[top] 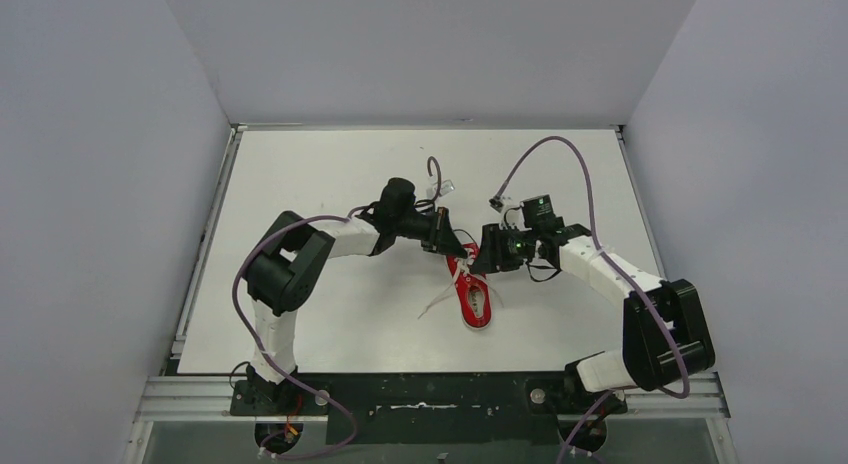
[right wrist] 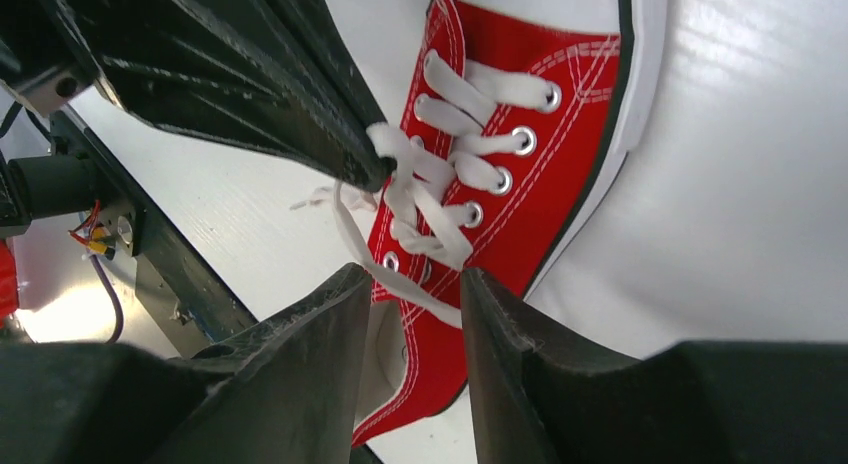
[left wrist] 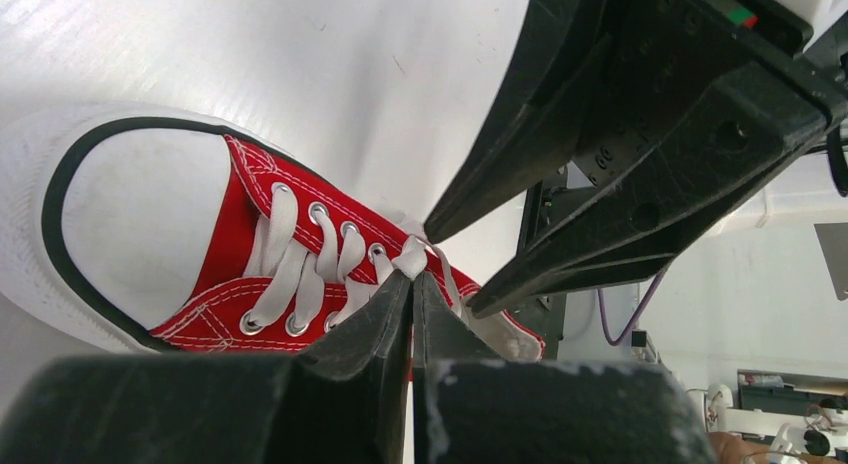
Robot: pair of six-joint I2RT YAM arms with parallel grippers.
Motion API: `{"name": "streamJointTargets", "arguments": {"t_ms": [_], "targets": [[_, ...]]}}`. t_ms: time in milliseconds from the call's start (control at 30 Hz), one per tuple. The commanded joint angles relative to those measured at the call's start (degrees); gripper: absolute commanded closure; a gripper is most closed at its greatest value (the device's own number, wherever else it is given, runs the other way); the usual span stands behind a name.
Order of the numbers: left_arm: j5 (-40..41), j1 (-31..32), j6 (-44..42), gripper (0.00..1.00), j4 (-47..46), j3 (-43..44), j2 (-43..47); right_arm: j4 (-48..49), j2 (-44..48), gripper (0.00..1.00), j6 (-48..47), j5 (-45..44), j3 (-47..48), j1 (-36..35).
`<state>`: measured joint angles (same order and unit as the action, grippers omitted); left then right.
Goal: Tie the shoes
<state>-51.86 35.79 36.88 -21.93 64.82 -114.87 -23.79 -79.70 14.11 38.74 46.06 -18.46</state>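
The shoes are one small red sneaker with white laces, lying on the white table between both arms. In the left wrist view its toe cap points left and the red canvas fills the middle. My left gripper is shut, pinching a white lace just above the top eyelets. My right gripper hangs over the shoe's laces with its jaws apart. A lace strand runs loosely across the gap, not clamped. From above, the left gripper and right gripper nearly meet.
Loose lace ends trail on the table to the shoe's left. Purple cables loop above both arms. Grey walls close three sides, and a metal rail runs along the near edge.
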Motion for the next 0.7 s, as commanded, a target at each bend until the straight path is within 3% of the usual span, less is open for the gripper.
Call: {"name": "streamJointTargets", "arguments": {"t_ms": [0, 167, 300, 533, 667], "targets": [[-1.84, -0.52, 0.03, 1.00, -2.70, -0.21, 3.96, 11.48, -1.29, 0.62, -1.57, 3.79, 0.39, 0.09], [-1.63, -0.52, 1.11, 1.00, -3.85, -1.04, 4.13, 8.91, -2.04, 0.67, -3.50, 5.26, -0.18, 0.46], [-1.67, -0.63, 1.43, 1.00, -4.05, -0.92, 3.93, 8.96, -0.31, 0.62, -3.18, 5.23, -2.01, 0.44], [-1.52, -0.72, 2.17, 1.00, -4.13, -0.39, 3.51, 8.38, 0.68, 0.62, -3.11, 3.27, -2.84, 0.01], [-1.67, -0.72, 2.68, 1.00, -4.76, -0.19, 3.63, 8.50, -0.85, 0.69, -2.88, 1.60, -3.13, 0.07]]}}
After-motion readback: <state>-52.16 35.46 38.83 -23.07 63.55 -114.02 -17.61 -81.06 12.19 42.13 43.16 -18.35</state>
